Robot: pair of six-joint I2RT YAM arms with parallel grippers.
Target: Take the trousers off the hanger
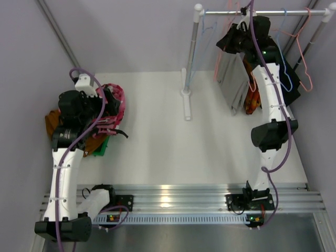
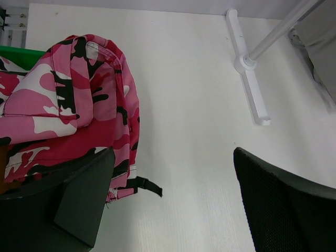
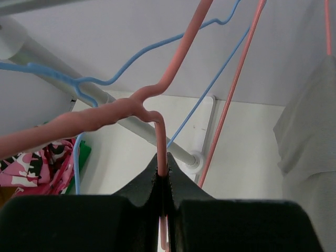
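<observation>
Pink trousers with white and black print lie bunched at the table's left, on a heap with brownish cloth. My left gripper hovers over the heap's right edge, open with only bare table between its fingers. High at the rail, my right gripper is shut on the thin wire of a pink hanger, pinched just below the hanger's twisted neck. In the top view this gripper sits under the rail among the hanging garments. What hangs on that hanger is hidden.
A white rack with a post and foot stands at the back. Blue hangers and another pink hanger hang on it, with grey, orange patterned and black garments. Something green lies under the heap.
</observation>
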